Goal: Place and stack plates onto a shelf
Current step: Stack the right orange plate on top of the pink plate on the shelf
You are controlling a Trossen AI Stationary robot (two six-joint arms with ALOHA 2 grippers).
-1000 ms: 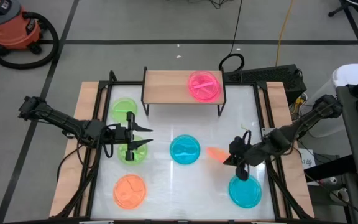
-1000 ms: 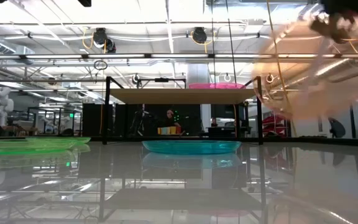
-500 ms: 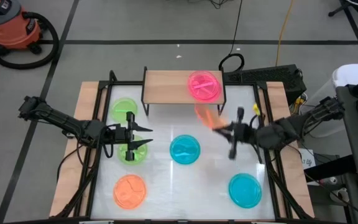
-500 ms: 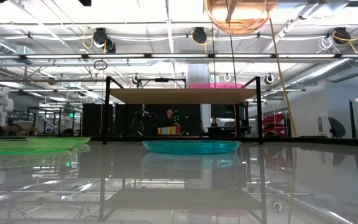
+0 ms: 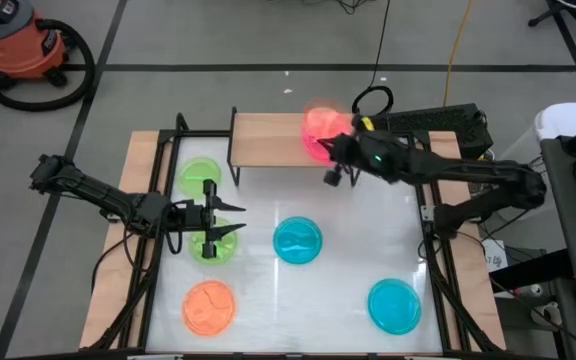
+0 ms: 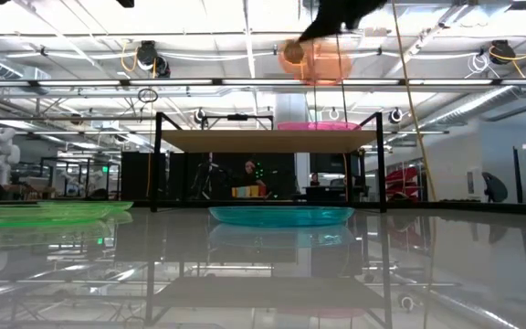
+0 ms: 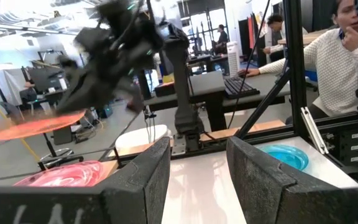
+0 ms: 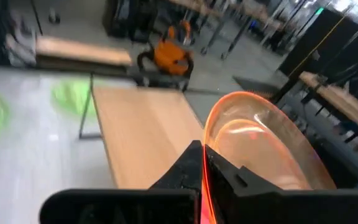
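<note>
My right gripper (image 5: 335,150) is shut on an orange plate (image 5: 317,124), which hangs in the air over the pink plate (image 6: 318,126) lying on the right end of the wooden shelf (image 5: 268,140). In the low view the orange plate (image 6: 316,60) is well above the shelf top (image 6: 245,140). My left gripper (image 5: 211,216) waits open at the table's left, over a green plate (image 5: 211,247) lying flat on the table. It touches nothing. My right gripper pinches the orange plate by its rim (image 8: 204,167), at the edge nearest the arm, between the two fingers. The fingers come roughly level from the table's right and near side. The plate is lifted clear and sticks out beyond the fingertips over the shelf, somewhat tilted.
A second green plate (image 5: 200,177), two blue plates (image 5: 298,240) (image 5: 395,305) and another orange plate (image 5: 209,307) lie flat on the white table. The shelf's left half is bare wood. People sit at desks (image 7: 347,56) beyond the table's right side.
My right gripper has carried the orange plate from low over the table's right side, up and toward the far edge, until it is above the pink plate on the shelf. It has stayed shut on the plate's rim.
</note>
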